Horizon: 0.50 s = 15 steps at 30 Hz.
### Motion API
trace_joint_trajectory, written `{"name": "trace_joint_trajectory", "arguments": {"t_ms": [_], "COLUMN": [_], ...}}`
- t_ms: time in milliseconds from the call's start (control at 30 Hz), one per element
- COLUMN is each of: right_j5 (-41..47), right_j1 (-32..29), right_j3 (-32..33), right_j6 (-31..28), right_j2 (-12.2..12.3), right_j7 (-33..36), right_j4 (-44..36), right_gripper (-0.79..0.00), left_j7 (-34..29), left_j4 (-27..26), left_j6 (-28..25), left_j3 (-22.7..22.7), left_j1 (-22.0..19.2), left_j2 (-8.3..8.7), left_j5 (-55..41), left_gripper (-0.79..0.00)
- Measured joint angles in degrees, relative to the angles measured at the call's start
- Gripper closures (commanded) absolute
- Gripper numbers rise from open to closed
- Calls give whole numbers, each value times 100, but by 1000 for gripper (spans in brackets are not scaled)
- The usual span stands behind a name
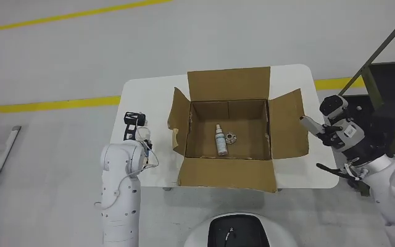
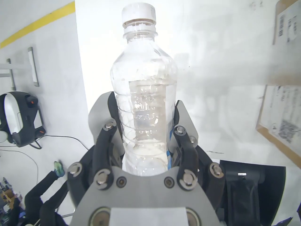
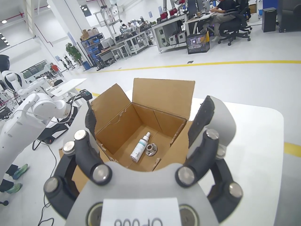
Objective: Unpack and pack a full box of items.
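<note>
The left gripper (image 2: 145, 118) clasps a clear plastic bottle (image 2: 143, 71) with a white cap (image 2: 138, 12). Beyond it are the white table (image 2: 211, 59) and a cardboard box flap (image 2: 288, 17).

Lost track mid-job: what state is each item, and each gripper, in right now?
Box: open, flaps folded out.
Spray bottle: lying in box.
Flange: in box, beside spray bottle.
Water bottle: capped, in left gripper.
Left gripper: shut on water bottle.
Right gripper: open, empty.
</note>
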Motion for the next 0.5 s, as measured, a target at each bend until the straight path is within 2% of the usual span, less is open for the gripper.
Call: {"name": "trace_joint_trajectory", "arguments": {"t_ms": [200,333,500], "right_j5": [-34,8,116], "right_j1": [-97,-94,18], "right_j3": [-2,-37,-69], "right_j6": [95,101,-135], "right_j2": [-8,-15,-13], "right_j7": [79,96,120], "right_j4": [-36,24,142], "right_gripper": [-785,-785,-785], "left_j7": [311,432,255], "left_j4": [288,429,666], "left_j6": [-271,-154,77], "left_j3": [-34,102,306], "left_j1": [120,111,12], "left_j2": [38,36,24], "left_j5": [-187,-158,42], "left_gripper": [0,0,0]}}
